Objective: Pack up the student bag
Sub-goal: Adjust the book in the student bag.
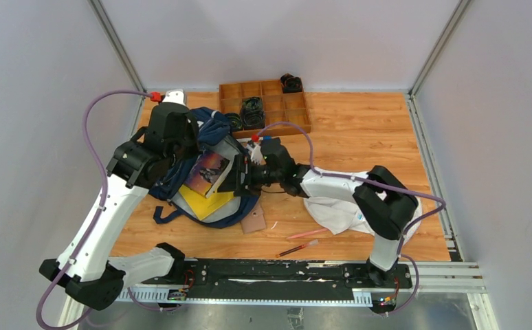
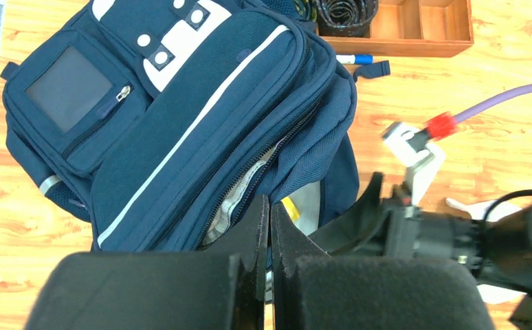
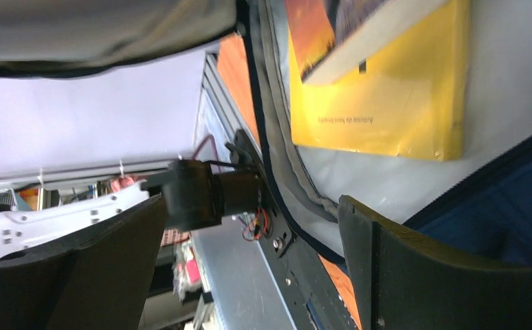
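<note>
The student bag [image 1: 212, 124] lies open left of centre on the surface [image 1: 359, 130], a yellow book [image 3: 387, 89] inside. The left fingers [image 2: 255, 234] are pressed together at its zipper edge; the right fingers [image 3: 414, 268] are spread wide at its mouth.

The left arm [image 1: 105, 213] and the right arm [image 1: 332, 184] have white shells on the long links and black housings at the joints. A purple cable [image 1: 97, 155] runs along each one and ends in a red connector [image 1: 155, 95]. The fingers [image 3: 428, 275] are matte black, broad and flat.
</note>
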`<state>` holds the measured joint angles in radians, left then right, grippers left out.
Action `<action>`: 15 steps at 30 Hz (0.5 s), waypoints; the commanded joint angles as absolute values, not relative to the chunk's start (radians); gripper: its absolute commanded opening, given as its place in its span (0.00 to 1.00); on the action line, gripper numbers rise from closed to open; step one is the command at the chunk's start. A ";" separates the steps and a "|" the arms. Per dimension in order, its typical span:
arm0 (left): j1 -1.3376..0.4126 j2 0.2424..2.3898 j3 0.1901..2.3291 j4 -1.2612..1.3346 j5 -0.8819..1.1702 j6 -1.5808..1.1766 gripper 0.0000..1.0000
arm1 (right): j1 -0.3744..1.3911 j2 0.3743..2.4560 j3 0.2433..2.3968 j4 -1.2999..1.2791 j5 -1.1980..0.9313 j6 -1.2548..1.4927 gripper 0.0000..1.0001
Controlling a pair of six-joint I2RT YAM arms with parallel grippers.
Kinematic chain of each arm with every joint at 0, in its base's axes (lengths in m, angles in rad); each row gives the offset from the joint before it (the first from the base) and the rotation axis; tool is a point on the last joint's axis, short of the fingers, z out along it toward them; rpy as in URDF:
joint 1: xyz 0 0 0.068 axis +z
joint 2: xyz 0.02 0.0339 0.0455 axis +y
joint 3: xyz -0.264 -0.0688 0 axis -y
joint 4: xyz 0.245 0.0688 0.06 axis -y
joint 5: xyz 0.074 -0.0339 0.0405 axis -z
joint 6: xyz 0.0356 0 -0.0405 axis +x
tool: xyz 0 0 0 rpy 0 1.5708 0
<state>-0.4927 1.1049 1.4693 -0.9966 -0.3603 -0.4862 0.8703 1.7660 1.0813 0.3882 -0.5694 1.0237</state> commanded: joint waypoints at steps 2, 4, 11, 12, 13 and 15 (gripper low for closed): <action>-0.489 1.038 1.454 -0.888 -0.366 -0.515 0.00 | 0.932 1.882 1.106 0.275 -0.607 1.004 0.98; -0.489 1.035 1.445 -0.887 -0.360 -0.518 0.00 | 0.936 1.926 1.157 0.128 -0.586 0.995 0.99; -0.489 1.023 1.414 -0.875 -0.341 -0.530 0.00 | 0.954 1.938 1.171 0.026 -0.482 1.000 1.00; -0.489 1.019 1.408 -0.872 -0.334 -0.532 0.00 | 0.953 1.945 1.179 0.035 -0.471 1.002 1.00; -0.489 1.013 1.403 -0.869 -0.327 -0.537 0.00 | 0.953 1.956 1.191 0.042 -0.458 1.005 1.00; -0.489 1.002 1.395 -0.867 -0.312 -0.542 0.00 | 0.952 2.000 1.223 0.069 -0.453 1.011 1.00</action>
